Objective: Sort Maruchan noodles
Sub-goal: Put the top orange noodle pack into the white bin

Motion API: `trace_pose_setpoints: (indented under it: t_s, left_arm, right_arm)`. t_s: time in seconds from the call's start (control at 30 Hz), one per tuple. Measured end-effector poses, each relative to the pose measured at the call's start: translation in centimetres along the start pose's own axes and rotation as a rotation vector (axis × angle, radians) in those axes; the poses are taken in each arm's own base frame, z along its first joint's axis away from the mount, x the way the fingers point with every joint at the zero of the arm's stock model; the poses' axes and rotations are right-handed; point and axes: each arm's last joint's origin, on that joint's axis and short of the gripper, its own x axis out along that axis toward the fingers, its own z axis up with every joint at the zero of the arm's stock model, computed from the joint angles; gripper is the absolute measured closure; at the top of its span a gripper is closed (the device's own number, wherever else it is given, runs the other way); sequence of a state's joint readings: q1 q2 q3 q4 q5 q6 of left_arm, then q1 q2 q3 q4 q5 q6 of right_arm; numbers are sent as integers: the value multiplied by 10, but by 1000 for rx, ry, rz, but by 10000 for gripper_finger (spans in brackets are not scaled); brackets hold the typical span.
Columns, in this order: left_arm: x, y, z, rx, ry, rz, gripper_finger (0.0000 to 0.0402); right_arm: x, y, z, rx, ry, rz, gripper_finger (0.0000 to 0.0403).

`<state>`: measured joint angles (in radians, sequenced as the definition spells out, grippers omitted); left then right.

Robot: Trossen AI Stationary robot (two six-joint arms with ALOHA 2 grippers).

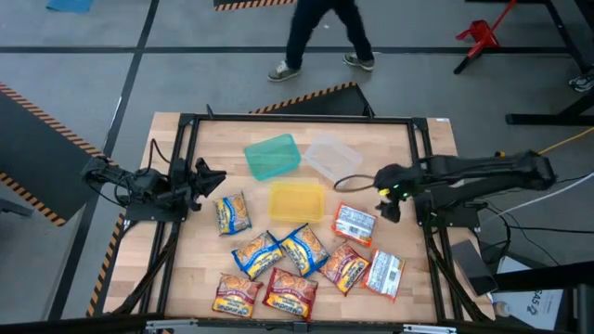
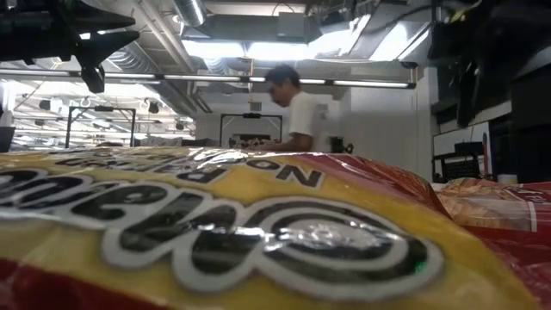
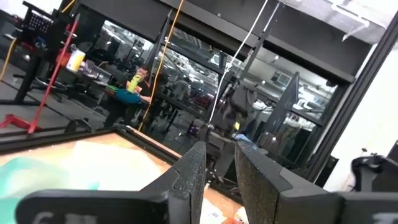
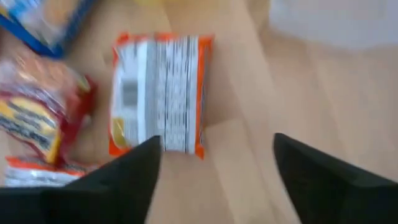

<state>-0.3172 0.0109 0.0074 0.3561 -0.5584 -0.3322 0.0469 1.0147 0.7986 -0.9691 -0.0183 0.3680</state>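
Observation:
Several Maruchan noodles packets lie flat on the near half of the wooden table: blue-and-yellow ones [image 1: 257,253], orange-red ones [image 1: 290,292] and red-and-white ones [image 1: 354,224]. One fills the low view [image 2: 258,232]. My right gripper [image 1: 388,199] hangs open above the table just right of the red-and-white packet [image 4: 158,93], its fingers [image 4: 134,177] pointing down and touching nothing. My left gripper [image 1: 209,176] waits at the left edge, raised, with a narrow empty gap between its fingers [image 3: 217,168].
A teal container [image 1: 272,156], a clear one [image 1: 332,156] and a yellow one [image 1: 297,199] stand at the table's far middle. Bare wood [image 1: 408,158] lies at the far right corner. A person [image 1: 320,37] walks past beyond the far edge.

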Motion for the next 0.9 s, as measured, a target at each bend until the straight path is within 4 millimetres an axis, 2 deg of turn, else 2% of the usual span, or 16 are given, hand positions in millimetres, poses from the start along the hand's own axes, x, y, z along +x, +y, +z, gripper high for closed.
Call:
trace_pose_setpoints:
  t_s: [0.1,0.17,0.3,0.4,0.53,0.67,0.9]
  left_arm:
    - [0,0,0,2,0,2,319]
    - [0,0,-1,3,5,3,319]
    - [0,0,-1,0,4,4,319]
    - [0,0,-1,1,5,3,319]
    - [0,0,-1,2,7,2,319]
    - [0,0,-1,2,6,2,319]
    - [0,1,-3,16,27,8,319]
  right_arm:
    - [29,6,2,-27,137,-43,24]
    - [51,8,-2,-57,235,-78,9]
    - [88,13,-2,-170,294,-137,19]
    - [105,16,3,-190,285,-123,30]
    - [112,19,5,-174,301,-38,32]
    - [106,20,2,-157,338,22,29]
    - [103,23,8,-80,264,64,29]
